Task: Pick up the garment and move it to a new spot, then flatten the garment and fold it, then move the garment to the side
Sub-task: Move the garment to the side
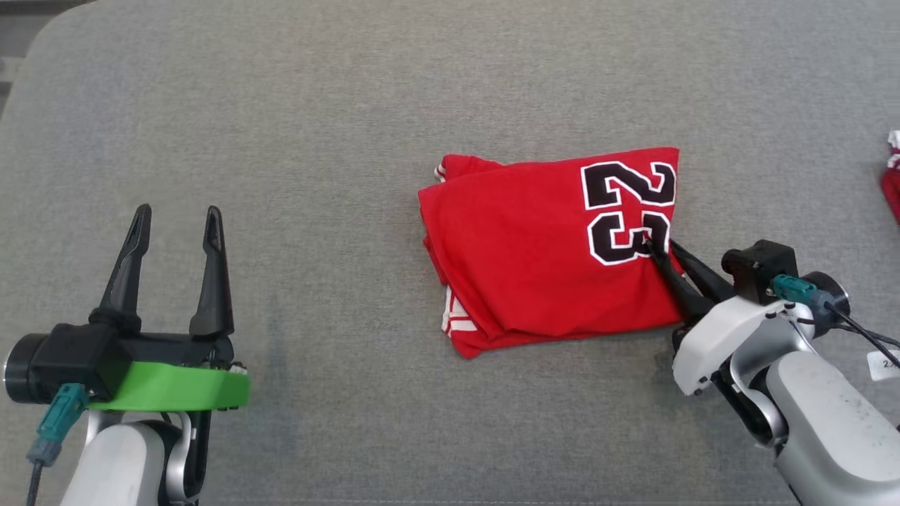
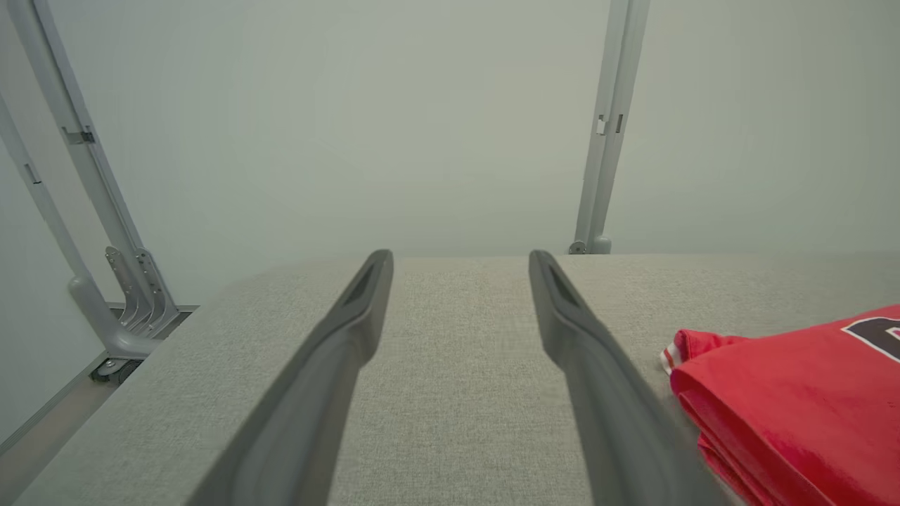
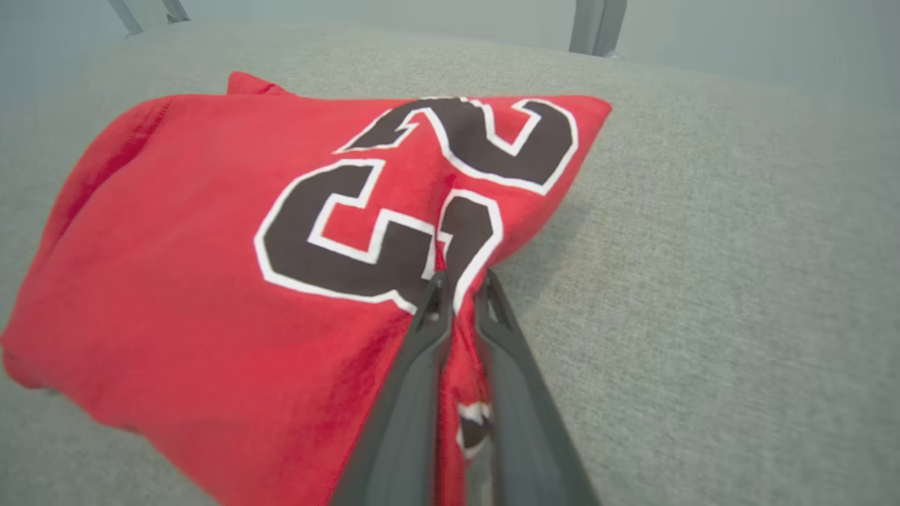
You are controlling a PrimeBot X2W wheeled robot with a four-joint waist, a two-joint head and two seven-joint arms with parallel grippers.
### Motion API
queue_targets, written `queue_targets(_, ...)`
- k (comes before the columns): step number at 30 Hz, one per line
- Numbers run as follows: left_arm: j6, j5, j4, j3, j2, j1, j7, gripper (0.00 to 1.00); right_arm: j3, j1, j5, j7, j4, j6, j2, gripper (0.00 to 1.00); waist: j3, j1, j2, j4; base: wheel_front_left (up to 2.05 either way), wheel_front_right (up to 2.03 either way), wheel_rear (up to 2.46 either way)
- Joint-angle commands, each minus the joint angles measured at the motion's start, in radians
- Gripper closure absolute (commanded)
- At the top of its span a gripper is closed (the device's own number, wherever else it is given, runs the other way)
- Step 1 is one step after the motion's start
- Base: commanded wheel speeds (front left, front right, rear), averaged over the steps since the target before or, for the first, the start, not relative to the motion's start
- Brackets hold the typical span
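Okay: right hand (image 1: pixel 650 246) sits centre-right of the head frame, fingers pinched together on a ridge of cloth at the right edge of the garment (image 1: pixel 534 260), at the lower end of the black "23" (image 1: pixel 628 211). Right wrist view shows red fabric squeezed up between the two fingers (image 3: pixel 415 379). Garment is red, folded into a rough rectangle, lying on the grey surface (image 1: pixel 281 126) centre-right of frame, with white-trimmed edges poking out on its left side. Left hand (image 1: pixel 178 211) is at lower left, fingers spread wide with nothing between them, well apart from the garment. Another bit of red cloth (image 1: pixel 891 179) shows at the far right edge of frame.
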Motion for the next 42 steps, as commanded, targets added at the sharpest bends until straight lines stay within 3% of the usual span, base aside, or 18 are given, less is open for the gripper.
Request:
queue_targets(1,0.003,0.008,-0.008,0.005,0.012,0.004,0.004,0.0,-0.008,0.01,-0.011,0.005,-0.016,-0.002,-0.016,1.0,0.011,0.0,-0.0001,-0.089,0.0,0.0,0.0)
queue_targets(8,0.009,0.024,-0.068,0.006,0.048,-0.014,0.043,0.0,-0.099,0.086,-0.043,0.034,-0.131,-0.002,-0.067,1.0,0.046,0.0,-0.0001,-0.235,0.0,0.0,0.0)
queue_targets(12,0.01,0.032,-0.103,0.006,0.069,-0.02,0.07,0.0,-0.137,0.108,-0.054,0.04,-0.174,-0.002,-0.062,1.0,0.075,0.0,-0.0001,-0.304,0.0,0.0,0.0)
queue_targets(16,0.007,0.037,-0.138,0.007,0.097,-0.034,0.101,0.0,-0.127,0.065,-0.062,0.029,-0.197,-0.002,-0.06,1.0,0.115,0.0,-0.0001,-0.361,0.0,0.0,0.0)
queue_targets(21,0.003,0.052,-0.198,0.005,0.132,-0.057,0.149,0.0,-0.123,-0.032,-0.082,0.0,-0.197,-0.002,-0.116,1.0,0.185,0.0,-0.0001,-0.415,0.0,0.0,0.0)
queue_targets(32,-0.017,0.072,-0.278,0.004,0.187,-0.126,0.203,0.0,-0.255,-0.153,-0.074,-0.012,-0.193,-0.002,-0.365,1.0,0.317,0.0,-0.0001,-0.445,0.0,0.0,0.0)
queue_targets(36,-0.024,0.073,-0.286,-0.002,0.192,-0.145,0.207,0.0,-0.307,-0.19,-0.054,-0.035,-0.117,-0.002,-0.417,1.0,0.344,0.0,-0.0001,-0.426,0.0,0.0,0.0)
queue_targets(40,-0.024,0.074,-0.29,-0.009,0.194,-0.156,0.209,0.0,-0.339,-0.225,-0.044,-0.04,-0.025,-0.002,-0.421,1.0,0.364,0.0,-0.0001,-0.406,0.0,0.0,0.0)
queue_targets(41,-0.025,0.075,-0.29,-0.009,0.195,-0.161,0.209,0.0,-0.343,-0.238,-0.043,-0.046,0.007,-0.002,-0.417,0.94,0.37,0.0,-0.0001,-0.4,0.0,0.0,0.0)
queue_targets(42,-0.025,0.076,-0.289,-0.011,0.195,-0.164,0.209,0.0,-0.35,-0.253,-0.044,-0.055,0.035,-0.002,-0.41,0.61,0.376,0.0,-0.0001,-0.395,0.0,0.0,0.0)
